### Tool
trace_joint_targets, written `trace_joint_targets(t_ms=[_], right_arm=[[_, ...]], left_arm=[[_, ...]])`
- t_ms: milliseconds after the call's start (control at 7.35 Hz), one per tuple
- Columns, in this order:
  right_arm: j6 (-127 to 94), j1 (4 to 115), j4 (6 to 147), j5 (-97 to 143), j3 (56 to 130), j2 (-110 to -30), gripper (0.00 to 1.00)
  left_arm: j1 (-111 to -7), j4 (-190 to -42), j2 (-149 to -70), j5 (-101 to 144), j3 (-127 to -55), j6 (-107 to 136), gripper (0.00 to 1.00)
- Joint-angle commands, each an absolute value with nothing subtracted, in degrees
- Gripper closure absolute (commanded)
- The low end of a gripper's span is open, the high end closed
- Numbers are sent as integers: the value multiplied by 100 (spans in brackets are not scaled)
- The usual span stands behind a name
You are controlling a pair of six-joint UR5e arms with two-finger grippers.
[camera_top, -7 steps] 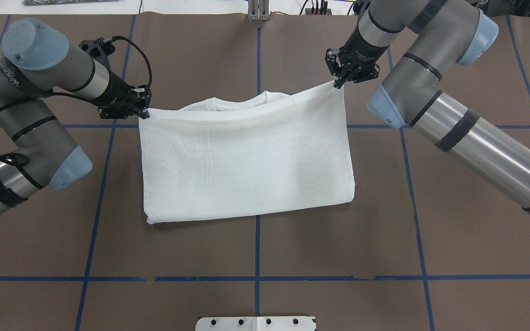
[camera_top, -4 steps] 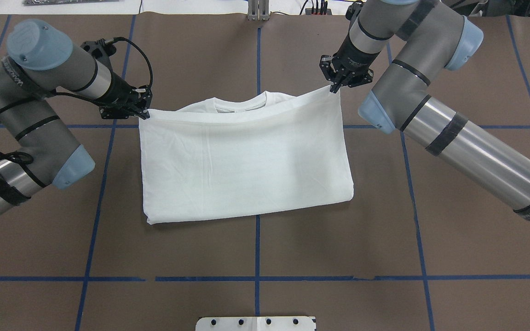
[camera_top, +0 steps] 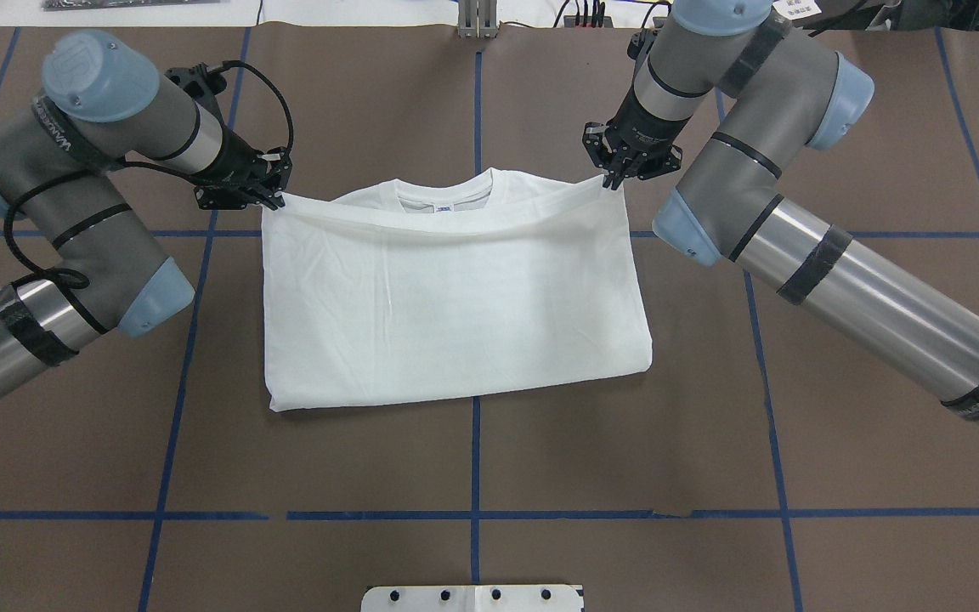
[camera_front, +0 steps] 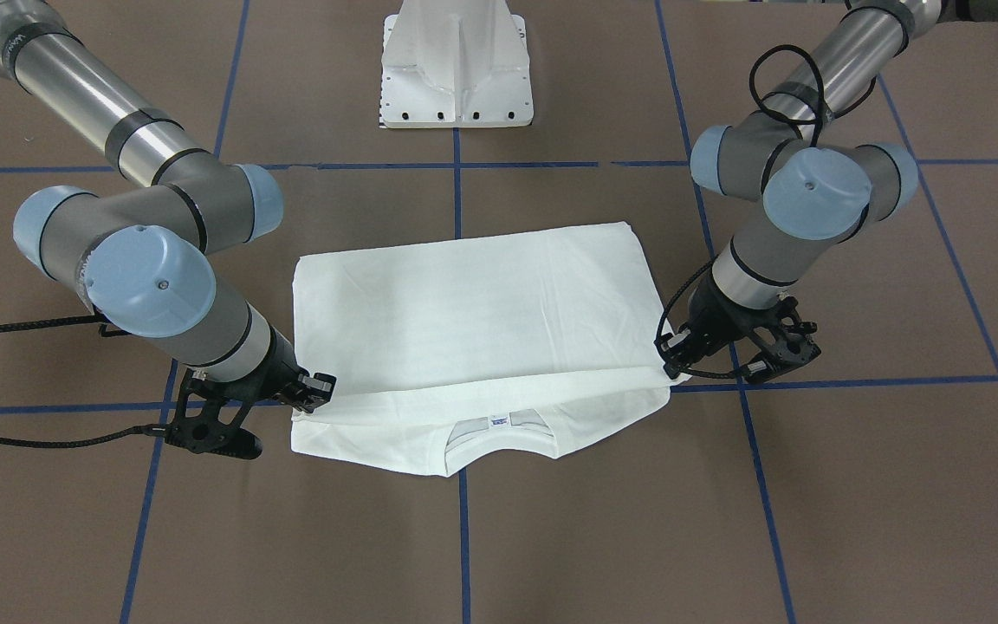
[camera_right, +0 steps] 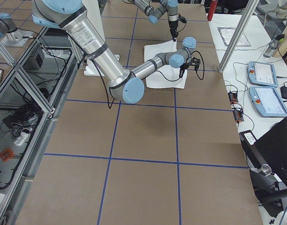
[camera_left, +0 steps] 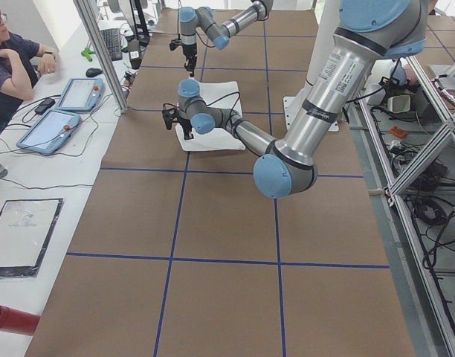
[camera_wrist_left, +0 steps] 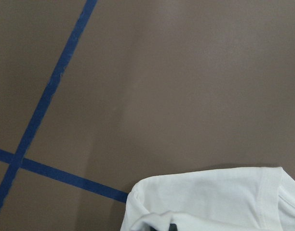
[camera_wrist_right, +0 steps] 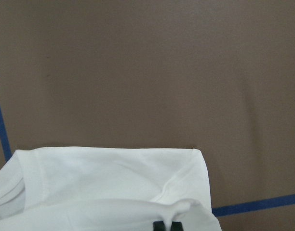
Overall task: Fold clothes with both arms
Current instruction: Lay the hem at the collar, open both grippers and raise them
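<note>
**While Both Grippers Pinch Its Upper Layer, the Shirt Lies Doubled at Mid-Table**

Where the blue tape lines cross on the brown table (camera_top: 328,459), the white T-shirt (camera_top: 455,314) lies folded in half. Seen from overhead, its fold edge is toward 6 o'clock and its ribbed neck is at 12 o'clock. The left gripper (camera_top: 271,201) is closed on the upper layer's corner at the shirt's 10 o'clock. The right gripper (camera_top: 614,178) nips the matching corner at 2 o'clock. Between them the held edge sags slightly, leaving the neck and the lower layer's shoulders uncovered. In the right wrist view a bunch of cloth sits over the black fingertips (camera_wrist_right: 159,226). A small white label (camera_top: 441,206) inside the neck carries blue print, too small to read. White lettering runs along the left arm (camera_top: 56,144) and cannot be made out either. The white pedestal (camera_top: 472,597) shows at 6 o'clock, well apart from the shirt.
</note>
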State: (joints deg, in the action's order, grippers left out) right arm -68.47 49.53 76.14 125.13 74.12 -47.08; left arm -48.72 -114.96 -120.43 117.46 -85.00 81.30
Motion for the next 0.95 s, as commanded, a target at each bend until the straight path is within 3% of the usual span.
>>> trace_joint_targets(t_ms=[0,408,816], right_arm=[[-6821,4948,7507,12392,7453,-4720,0],[-6609,5010,6812,12516,8161,-5683,0],[-6820,4617,6838,12324,8525,-6064,0]], left_arm=[[-4930,-11409,-12181,11611,-8473,8147,1],[-5062,-11391,-12190,11619,-8507,8156,1],[-5071,-11320,-12199,11619,-8683,8243,1]])
